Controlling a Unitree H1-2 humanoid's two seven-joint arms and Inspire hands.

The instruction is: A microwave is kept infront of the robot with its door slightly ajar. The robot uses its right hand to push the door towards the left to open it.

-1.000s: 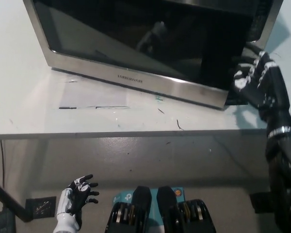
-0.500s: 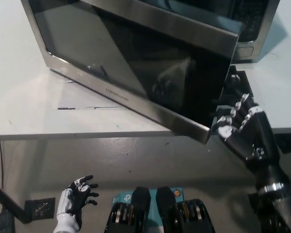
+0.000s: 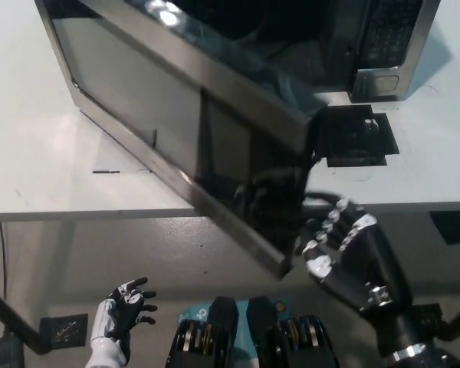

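The steel microwave [image 3: 383, 46] stands at the back of the white table [image 3: 38, 161]. Its dark glass door [image 3: 192, 130] is swung far out toward me and to the left, hinged at the left, its free end jutting past the table's front edge. My black right hand [image 3: 345, 249] is just right of that free end, below the table edge, fingers apart and touching or nearly touching the door's inner side. My white left hand [image 3: 123, 314] rests low at the lower left, fingers spread, holding nothing.
A black square pad [image 3: 356, 136] lies on the table in front of the microwave's control panel [image 3: 387, 31]. A thin dark line [image 3: 107, 171] marks the tabletop near the door's hinge side. Floor and a dark bar [image 3: 11, 310] show below the table.
The door has swung much wider, its free end coming toward me and leftward past the table edge. My right hand followed it down and left. The left hand has stayed put.
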